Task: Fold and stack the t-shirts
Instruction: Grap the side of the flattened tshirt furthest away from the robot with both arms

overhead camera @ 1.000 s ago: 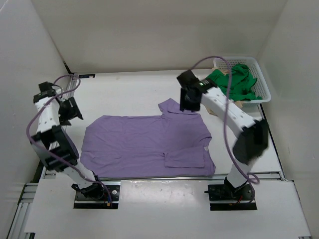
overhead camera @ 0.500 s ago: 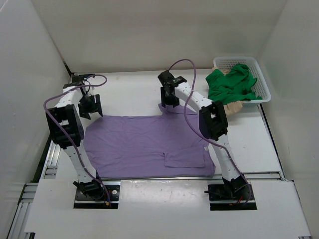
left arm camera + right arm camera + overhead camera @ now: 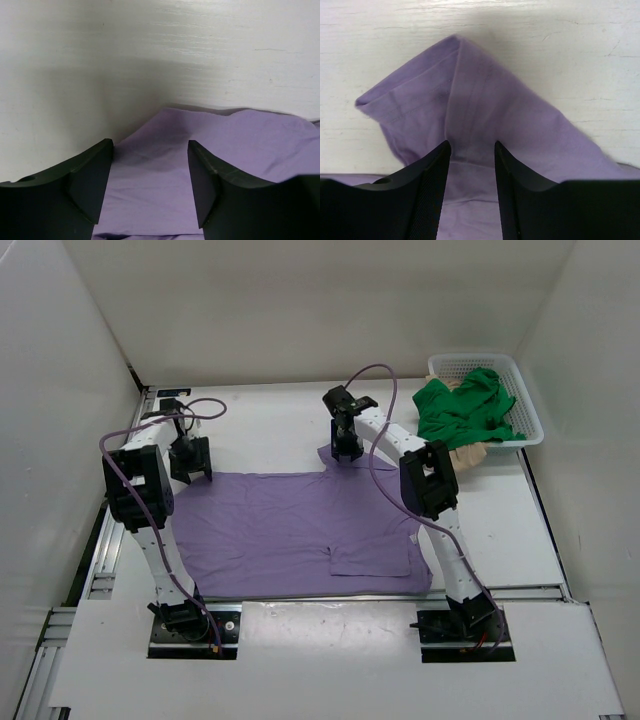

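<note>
Now, left tool [image 3: 190, 462]: released, jaws apart over the far left corner of the lavender t-shirt [image 3: 290, 530]; a second ago it hung back by the left edge of the surface [image 3: 270, 420]
Right tool [image 3: 347, 448]: released, fingers straddling the far sleeve [image 3: 470, 100] without pinching it; shifted slightly left since then
Lavender t-shirt: spread flat mid-surface; unmoved
Green t-shirt [image 3: 465, 410]: heaped in the basket [image 3: 532, 405], far right corner
Beige t-shirt [image 3: 465, 453]: spilling from beneath it over the basket's near rim
</note>
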Available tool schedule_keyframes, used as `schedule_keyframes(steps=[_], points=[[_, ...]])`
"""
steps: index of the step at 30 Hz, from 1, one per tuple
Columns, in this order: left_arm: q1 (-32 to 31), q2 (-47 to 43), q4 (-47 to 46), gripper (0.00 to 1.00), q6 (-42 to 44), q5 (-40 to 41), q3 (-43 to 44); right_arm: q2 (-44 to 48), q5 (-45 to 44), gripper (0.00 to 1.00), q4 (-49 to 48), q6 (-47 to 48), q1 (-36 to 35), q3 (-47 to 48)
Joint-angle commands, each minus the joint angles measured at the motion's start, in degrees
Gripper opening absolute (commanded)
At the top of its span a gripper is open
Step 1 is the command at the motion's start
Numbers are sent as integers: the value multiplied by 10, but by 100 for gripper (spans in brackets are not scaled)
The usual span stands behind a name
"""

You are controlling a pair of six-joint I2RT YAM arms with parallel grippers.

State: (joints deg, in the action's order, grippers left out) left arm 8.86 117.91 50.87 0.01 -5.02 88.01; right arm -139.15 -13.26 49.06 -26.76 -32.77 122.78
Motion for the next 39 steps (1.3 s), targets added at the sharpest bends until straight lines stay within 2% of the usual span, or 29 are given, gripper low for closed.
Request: schedule_keyframes(steps=[1, 6, 11, 15, 20, 21, 22, 24, 29, 31, 34, 35, 39], points=[[-2, -9, -10, 70, 0, 6, 1, -21, 18, 45, -4, -4, 8, 11], [-2, -15, -15, 68, 0, 11, -5, -21, 54, 51, -11, 2, 8, 12], [-2, -22, -15, 70, 0, 17, -10, 39, 60, 53, -86, 13, 8, -61], [-2, -27, -15, 70, 0, 17, -15, 23, 45, 53, -67, 13, 8, -31], [-2, -27, -20, 70, 0, 22, -15, -20, 27, 38, -15, 13, 8, 4], [-2, -32, -20, 70, 0, 22, -15, -25, 27, 33, -9, 13, 8, 4], [-2, -32, -20, 72, 0, 22, -9, -25, 21, 21, -9, 8, 8, -2], [-2, -32, -20, 73, 0, 27, -9, -25, 13, 12, -9, 7, 8, -8], [-2, -37, -20, 74, 0, 27, 2, 2, -6, 2, -9, 7, 8, -8], [-2, -43, -20, 75, 0, 27, 8, 13, -6, 2, -9, 14, 8, -8], [-2, -44, -20, 76, 0, 27, 8, 42, -6, 19, -9, 28, 8, -29], [-2, -44, -20, 76, 0, 27, 8, 55, -6, 30, -17, 36, 8, -37], [-2, -44, -20, 76, 0, 33, 8, 69, -6, 32, -22, 46, 3, -54]])
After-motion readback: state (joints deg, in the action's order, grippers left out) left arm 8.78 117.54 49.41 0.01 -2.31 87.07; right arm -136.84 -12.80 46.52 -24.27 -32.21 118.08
